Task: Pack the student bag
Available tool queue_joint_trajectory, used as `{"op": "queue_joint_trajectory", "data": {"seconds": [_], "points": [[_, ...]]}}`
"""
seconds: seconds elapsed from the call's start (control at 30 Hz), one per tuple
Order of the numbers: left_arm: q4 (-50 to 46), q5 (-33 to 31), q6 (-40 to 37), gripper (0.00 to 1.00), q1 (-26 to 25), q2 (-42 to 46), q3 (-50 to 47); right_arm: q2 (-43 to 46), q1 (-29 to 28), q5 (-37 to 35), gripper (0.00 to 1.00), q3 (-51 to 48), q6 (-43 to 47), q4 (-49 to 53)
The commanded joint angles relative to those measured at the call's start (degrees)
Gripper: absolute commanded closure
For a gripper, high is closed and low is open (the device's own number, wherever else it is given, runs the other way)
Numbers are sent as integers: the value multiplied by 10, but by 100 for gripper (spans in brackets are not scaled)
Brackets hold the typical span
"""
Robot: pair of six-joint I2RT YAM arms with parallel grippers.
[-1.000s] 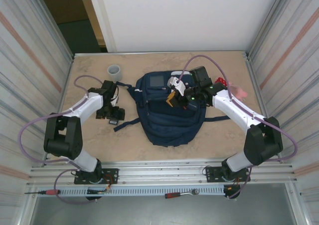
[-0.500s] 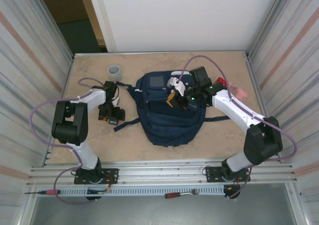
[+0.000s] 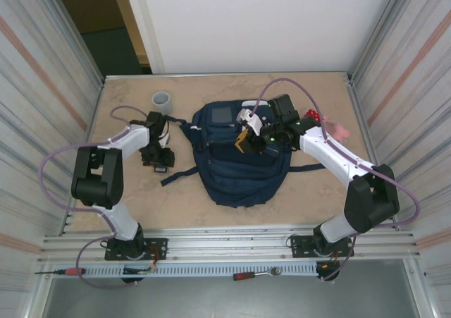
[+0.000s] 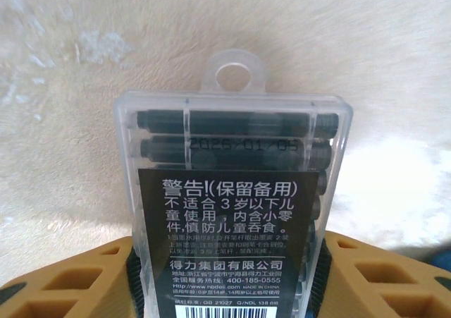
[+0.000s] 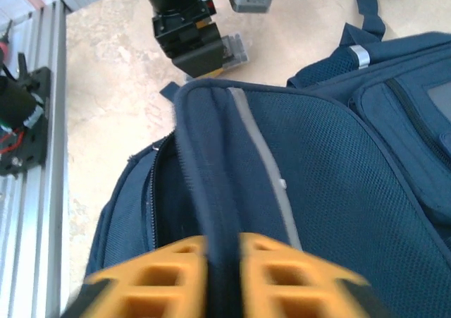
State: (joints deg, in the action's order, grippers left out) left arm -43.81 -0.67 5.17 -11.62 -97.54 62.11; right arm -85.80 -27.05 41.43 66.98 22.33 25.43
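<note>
The navy student bag [image 3: 239, 164] lies flat mid-table, grey stripe [image 5: 264, 156] across its front. My right gripper [image 3: 246, 139] [image 5: 222, 251] is shut on a raised fold of its flap, and beside the fold a zipped compartment [image 5: 161, 191] gapes open. Left of the bag, my left gripper [image 3: 158, 156] [image 4: 225, 268] is down at the table over a clear plastic box of dark ink cartridges [image 4: 229, 184] with a black label. The box lies flat between the yellow fingers [image 4: 63, 286], whose pads touch its sides. The right wrist view shows this box [image 5: 238, 49] too.
A grey cup [image 3: 163, 101] stands at the back left. A red object [image 3: 312, 115] and a pink one [image 3: 340, 129] lie right of the bag. A bag strap [image 3: 176, 175] trails toward the left arm. Striped curtains close both sides.
The left gripper has come down a little and its fingers have closed in on the cartridge box. The right gripper stays at the bag's flap, its fingers a little wider.
</note>
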Motion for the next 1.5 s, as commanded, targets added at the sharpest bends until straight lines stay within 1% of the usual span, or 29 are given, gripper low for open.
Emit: {"op": "queue_joint_trajectory", "data": {"seconds": [0.0, 0.03, 0.1, 0.23, 0.3, 0.37, 0.47, 0.5, 0.6, 0.7, 0.9, 1.17, 1.27, 1.47], "points": [[-3, 3, -25, 52, -44, 76, 11, 26, 2, -22, 56, 6, -68, -17], [-2, 4, -40, 52, -62, 93, 17, 33, 6, -32, 50, 2, -98, -17], [11, 18, -86, 52, -102, 127, 23, 51, 14, -56, 43, -10, -172, -15], [52, 57, -195, 54, -173, 188, 13, 110, 23, -61, 35, -41, -306, 6], [62, 94, -249, 54, -197, 208, 6, 135, 27, -58, 33, -57, -384, 10], [73, 127, -296, 53, -218, 225, -2, 154, 28, -39, 33, -73, -442, 9], [98, 140, -325, 52, -246, 243, -9, 167, 27, -31, 33, -95, -542, 32], [106, 153, -335, 52, -252, 249, -12, 168, 27, -23, 33, -102, -574, 39], [128, 187, -367, 52, -266, 261, -25, 177, 5, 15, 33, -131, -632, 0], [139, 207, -375, 52, -270, 264, -26, 188, -30, 38, 32, -160, -664, -63], [151, 214, -375, 52, -275, 259, -30, 180, -54, 44, 35, -189, -733, -144], [145, 201, -374, 53, -279, 241, -24, 161, -63, 45, 39, -187, -752, -171], [148, 205, -369, 53, -282, 240, -23, 152, -65, 45, 44, -188, -766, -188], [150, 205, -366, 53, -287, 243, -21, 138, -70, 35, 57, -185, -777, -201]]}}
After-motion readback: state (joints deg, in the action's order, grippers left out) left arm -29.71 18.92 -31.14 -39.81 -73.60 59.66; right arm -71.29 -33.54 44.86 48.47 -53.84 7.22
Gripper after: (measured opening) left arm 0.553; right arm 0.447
